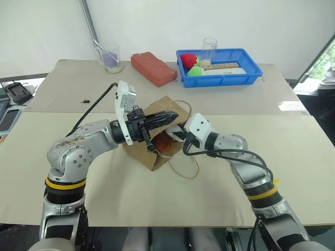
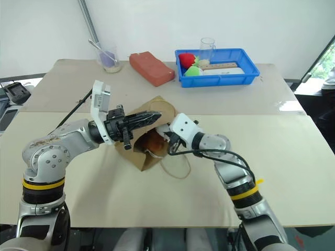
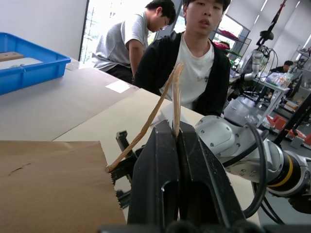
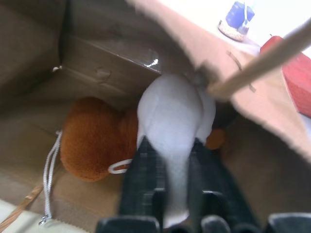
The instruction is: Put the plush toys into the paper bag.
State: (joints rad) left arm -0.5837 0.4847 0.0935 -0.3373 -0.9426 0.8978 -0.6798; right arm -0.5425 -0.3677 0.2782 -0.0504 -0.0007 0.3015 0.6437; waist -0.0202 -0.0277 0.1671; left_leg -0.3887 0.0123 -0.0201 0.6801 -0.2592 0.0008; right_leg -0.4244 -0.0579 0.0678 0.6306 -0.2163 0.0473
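Nearest, the left gripper (image 1: pixel 170 117) has its fingers pressed together on a twine handle (image 3: pixel 167 92), holding up the top edge of the paper bag (image 1: pixel 152 151), which lies on its side mid-table, mouth toward the right. The right gripper (image 4: pixel 170 160) reaches into that mouth, fingers either side of the white plush toy (image 4: pixel 175 121). The orange-brown plush toy (image 4: pixel 92 138) lies inside the bag, beside the white one.

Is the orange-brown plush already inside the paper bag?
Yes. The right wrist view shows the orange-brown plush lying on the paper bag's inner wall, beside the white plush between the right hand's fingers.
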